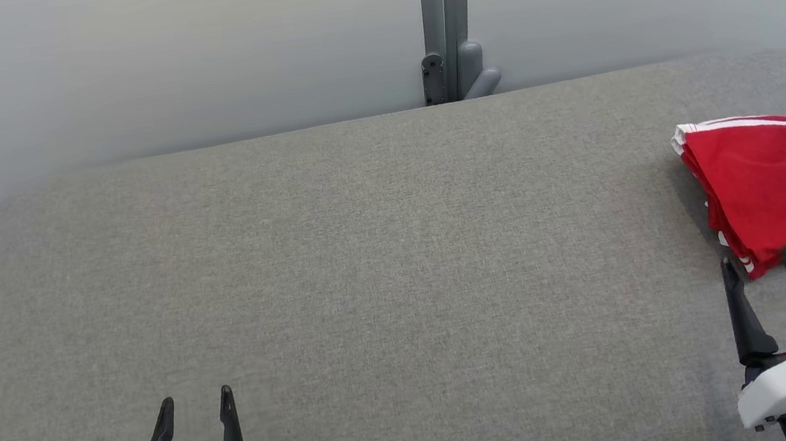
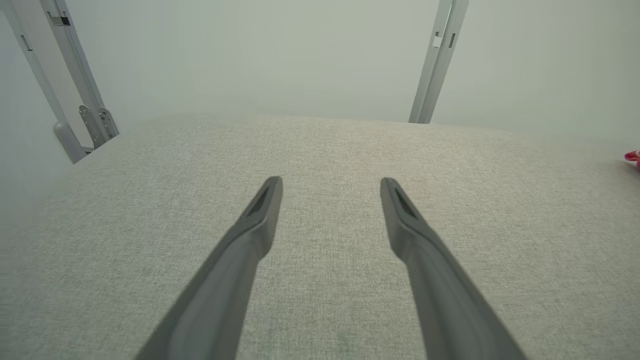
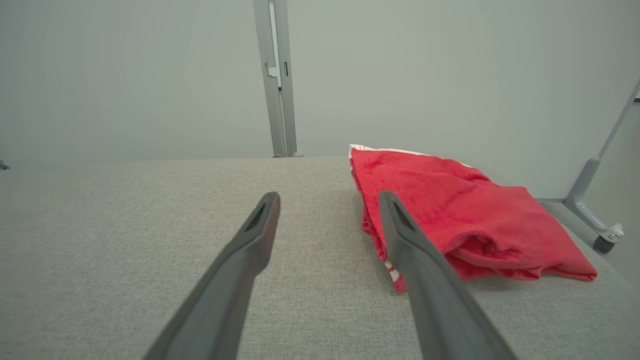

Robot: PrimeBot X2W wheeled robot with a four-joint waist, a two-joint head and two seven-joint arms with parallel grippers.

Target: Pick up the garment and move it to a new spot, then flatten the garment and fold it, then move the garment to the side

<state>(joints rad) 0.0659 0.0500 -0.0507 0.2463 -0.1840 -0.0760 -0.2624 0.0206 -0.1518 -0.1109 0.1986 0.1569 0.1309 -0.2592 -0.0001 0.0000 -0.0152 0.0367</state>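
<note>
Left gripper [image 1: 196, 400] wide open, empty, grey pad [image 1: 367, 254] between jaws. Right gripper [image 1: 758, 262] wide open, holding nothing; red folded garment [image 1: 784, 188] lies just beyond its right fingertip, outside the jaws, possibly touching, can't tell.

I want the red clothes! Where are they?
The folded red garment lies at the right side of the grey table in the head view, just beyond the open fingers of the right gripper.

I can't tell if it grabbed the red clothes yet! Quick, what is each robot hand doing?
Left gripper: open, holding nothing.
Right gripper: open, holding nothing, close by the red garment.
</note>
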